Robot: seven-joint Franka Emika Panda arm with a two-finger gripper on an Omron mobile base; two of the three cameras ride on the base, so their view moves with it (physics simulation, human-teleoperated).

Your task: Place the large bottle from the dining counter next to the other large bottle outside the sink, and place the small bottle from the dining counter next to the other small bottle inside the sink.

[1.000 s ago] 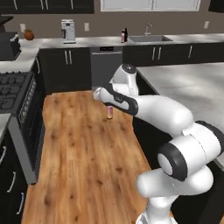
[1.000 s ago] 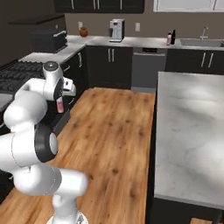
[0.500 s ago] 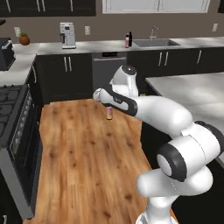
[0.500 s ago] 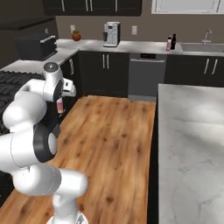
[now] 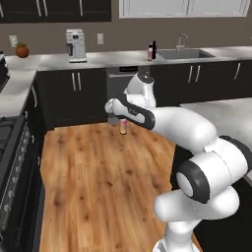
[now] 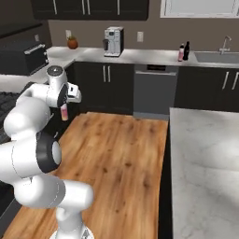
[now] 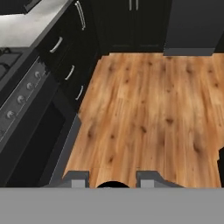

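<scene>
1. My gripper is clamped on the small bottle, which hangs below it over the wood floor.
2. By the sink, at one o'clock, stand two large bottles: that half looks done.
3. Left: carry mine into the sink.

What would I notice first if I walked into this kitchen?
The big white robot arm reaching out over the wooden floor, whose gripper carries a little pink-orange bottle in the air. Far behind, on the counter by the sink, a pink bottle and a black bottle stand side by side. A white coffee machine stands further left on that counter.
</scene>
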